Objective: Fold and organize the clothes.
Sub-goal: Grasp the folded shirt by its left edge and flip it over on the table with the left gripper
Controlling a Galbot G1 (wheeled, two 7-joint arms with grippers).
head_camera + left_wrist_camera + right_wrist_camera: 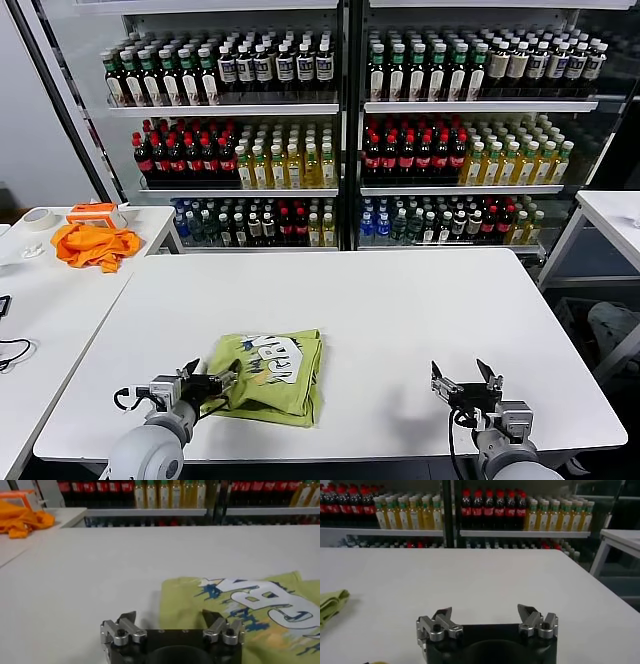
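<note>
Two robot arms reach low over the near edge of a white table (400, 310). The left gripper (212, 385), fingers spread open, sits just beside the near-left edge of one folded yellow-green shirt (272, 372). The right gripper (466, 381), also open and empty, rests well apart at near right. One orange cloth (95, 244) lies far left.

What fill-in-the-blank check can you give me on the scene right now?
1. The shirt lies ____ on the table.
2. The left pincer is ____ beside the shirt.
3. The right pincer holds ____.
4. The cloth on the side table is ____.

Missing: folded; open; nothing; orange
</note>
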